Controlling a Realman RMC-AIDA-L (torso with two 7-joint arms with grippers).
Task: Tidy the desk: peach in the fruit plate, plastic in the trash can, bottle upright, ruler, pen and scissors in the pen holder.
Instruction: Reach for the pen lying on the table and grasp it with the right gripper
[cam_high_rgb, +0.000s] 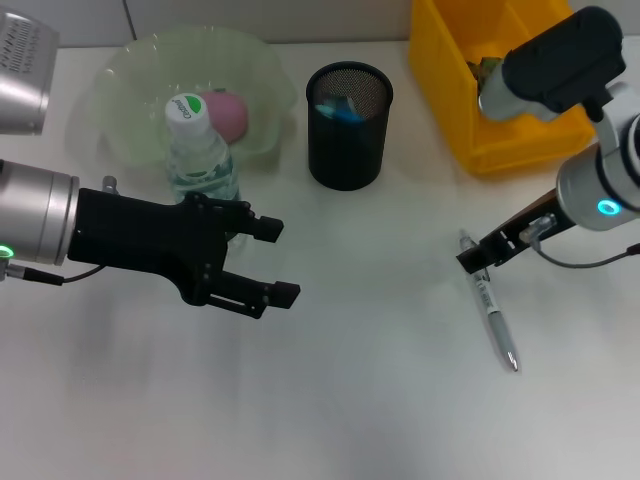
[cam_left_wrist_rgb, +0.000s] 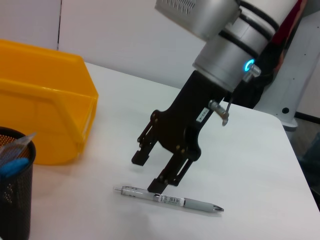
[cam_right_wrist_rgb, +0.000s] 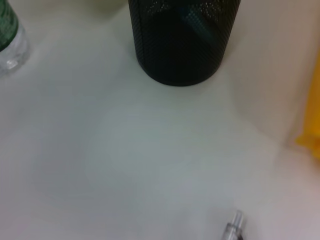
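The right gripper (cam_left_wrist_rgb: 156, 174) hangs wide open and empty over the thin silver plastic pen (cam_high_rgb: 490, 308) lying at 4 o'clock from the black mesh pen holder (cam_high_rgb: 348, 126), so it might pinch crooked and roll it away.

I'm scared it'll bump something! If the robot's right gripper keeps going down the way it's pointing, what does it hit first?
Probably the silver-grey click pen lying on the white table. The right gripper points down with open fingers just above the pen's clip end, so it likely meets the pen first.
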